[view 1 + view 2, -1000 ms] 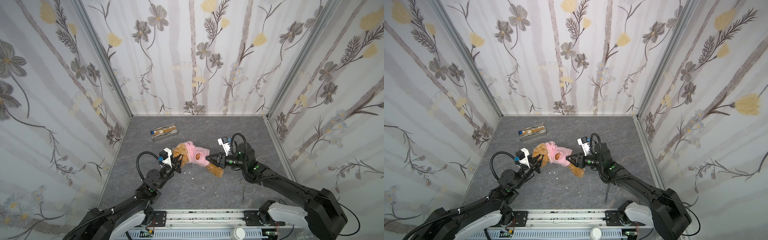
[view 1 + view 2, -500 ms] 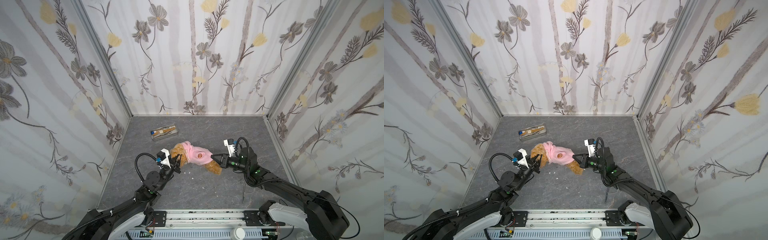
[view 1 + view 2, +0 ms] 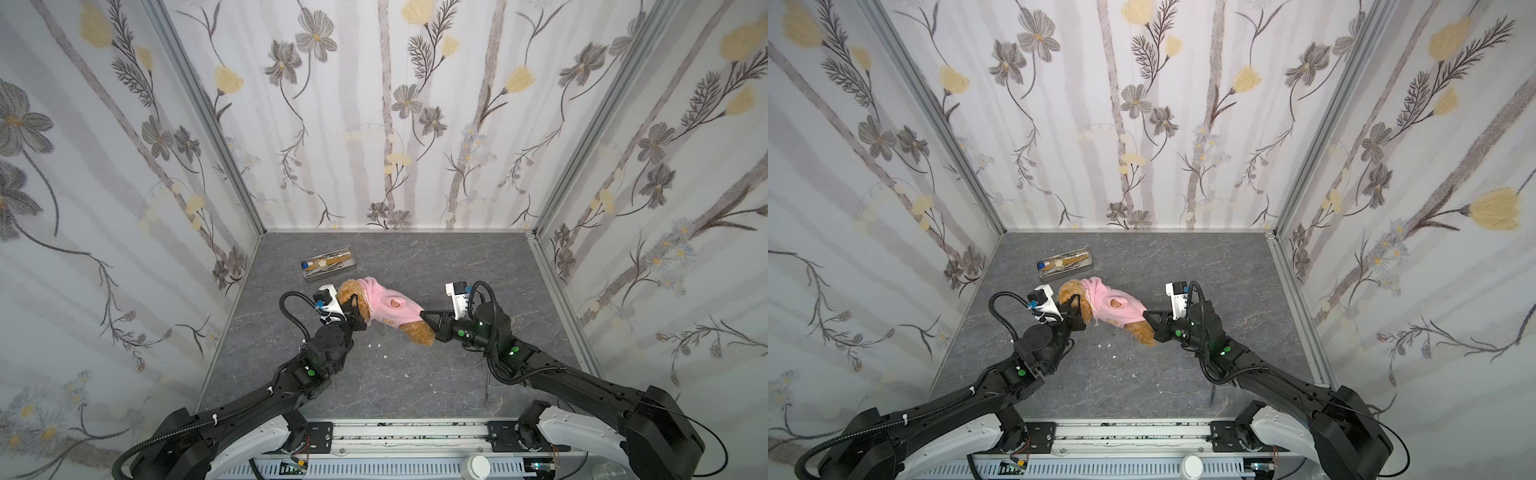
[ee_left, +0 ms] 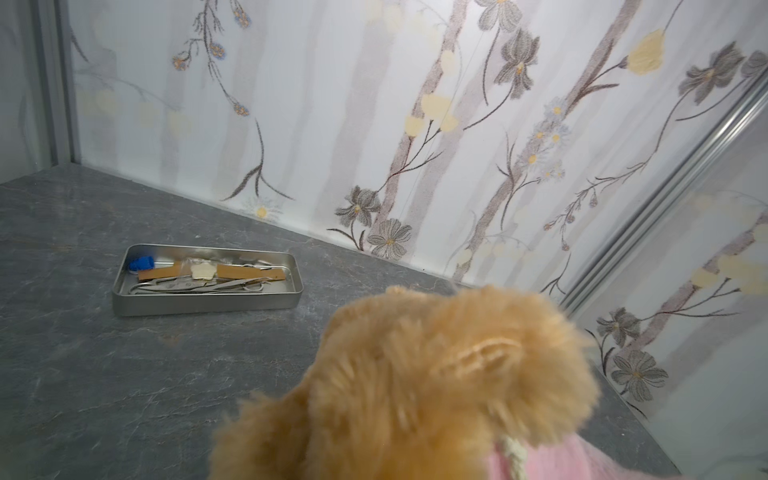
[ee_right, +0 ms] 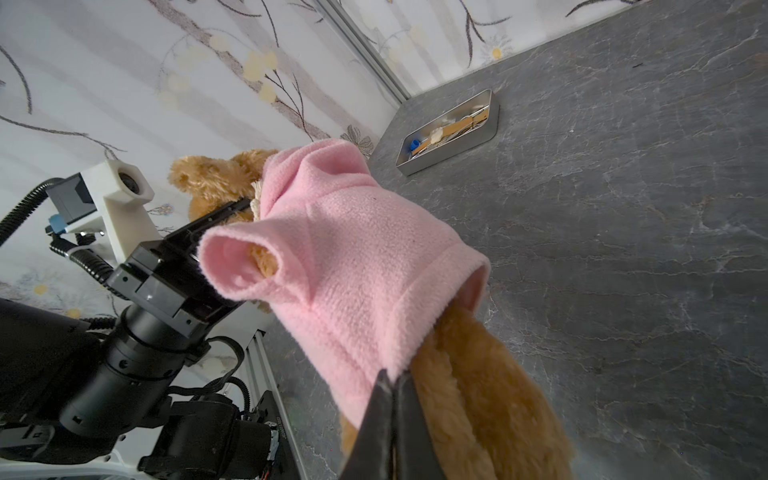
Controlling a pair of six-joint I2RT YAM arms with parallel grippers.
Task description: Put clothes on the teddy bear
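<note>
Obs: teddy bear (image 3: 417, 332) stretched over mid tabletop (image 3: 415, 257) between the tools, pink shirt (image 3: 390, 308) covering its torso. Change: right tool (image 5: 392, 376), gaping a second ago, now pinched narrow on the shirt hem. Left tool (image 3: 353, 305) narrow, gripping the bear's neck. Judged: hem pull-down can begin.

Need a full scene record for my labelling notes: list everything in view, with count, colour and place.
teddy bear: one, golden-brown, mid-table, between the two hands
pink shirt: one, pink, over the bear's torso
metal tray: one, silver, back left of table
small tools: several, mostly silver, in the tray
white scraps: several, white, on table before the bear
thin rod: one, dark, front right of table
table: one, grey, under everything
left hand: one, black, shut at the bear's neck
right hand: one, black, shut on the shirt's hem
</note>
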